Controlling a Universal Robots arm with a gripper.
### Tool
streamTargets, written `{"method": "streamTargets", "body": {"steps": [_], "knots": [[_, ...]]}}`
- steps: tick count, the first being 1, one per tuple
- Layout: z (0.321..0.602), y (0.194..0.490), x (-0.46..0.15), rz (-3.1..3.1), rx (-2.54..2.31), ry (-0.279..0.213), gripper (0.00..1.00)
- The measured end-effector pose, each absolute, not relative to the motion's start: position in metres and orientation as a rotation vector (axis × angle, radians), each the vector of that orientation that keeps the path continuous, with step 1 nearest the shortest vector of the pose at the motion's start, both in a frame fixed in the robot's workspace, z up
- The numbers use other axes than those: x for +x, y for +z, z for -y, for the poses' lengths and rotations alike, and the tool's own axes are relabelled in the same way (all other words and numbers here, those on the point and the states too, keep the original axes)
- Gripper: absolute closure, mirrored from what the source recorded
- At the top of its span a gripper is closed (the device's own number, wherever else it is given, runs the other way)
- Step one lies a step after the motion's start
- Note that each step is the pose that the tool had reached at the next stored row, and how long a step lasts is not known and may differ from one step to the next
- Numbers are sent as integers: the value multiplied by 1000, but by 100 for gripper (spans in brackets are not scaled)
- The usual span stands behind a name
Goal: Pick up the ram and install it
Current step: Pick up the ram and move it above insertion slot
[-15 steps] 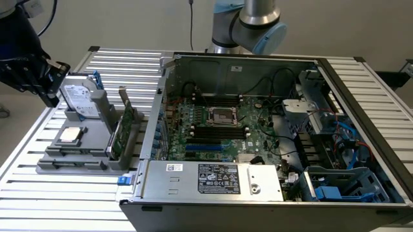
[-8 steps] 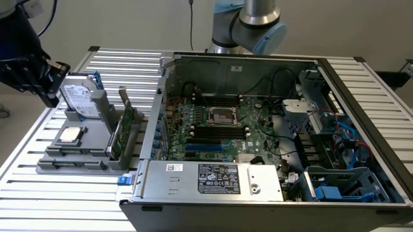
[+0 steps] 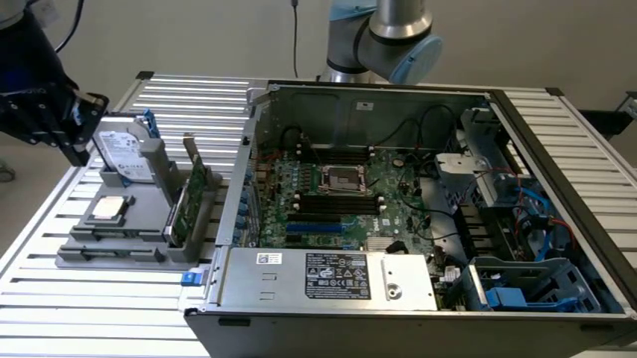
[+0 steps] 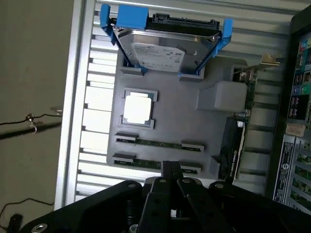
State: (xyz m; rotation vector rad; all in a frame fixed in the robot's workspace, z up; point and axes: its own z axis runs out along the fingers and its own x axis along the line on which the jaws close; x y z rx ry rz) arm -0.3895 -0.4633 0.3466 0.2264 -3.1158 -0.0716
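Both ram sticks (image 4: 158, 143) lay in the gray tray (image 4: 170, 111), neither picked up nor installed. The gripper (image 4: 170, 171) hovered above them, clenched on nothing.

The arm (image 3: 396, 39) has a fat grey joint with a pale-blue cap, up at the back in the top middle of the exterior view. Its far end sits in that view's top left corner, dark, with a cable (image 3: 70, 30) trailing off. The black hand (image 3: 74, 151) hangs from it pointing down, tipped a bit toward the exterior view's right. On the wrist view the fingers (image 4: 166, 170) are pressed together, gripping nothing.
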Motion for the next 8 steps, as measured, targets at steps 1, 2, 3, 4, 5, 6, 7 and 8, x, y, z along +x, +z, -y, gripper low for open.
{"method": "streamTargets", "body": {"steps": [1,2,3,4,5,6,7,8], "knots": [[463,347,-389,3113,255,-71,89],[463,347,-389,3110,283,-71,89],[463,347,-389,3107,311,-71,89],[463,347,-389,3104,339,-71,89],[463,347,-389,3100,367,-70,89],[463,347,-389,3096,395,-70,89],[463,347,-389,3092,423,-70,89],[463,346,-389,3088,451,-69,89]]}}
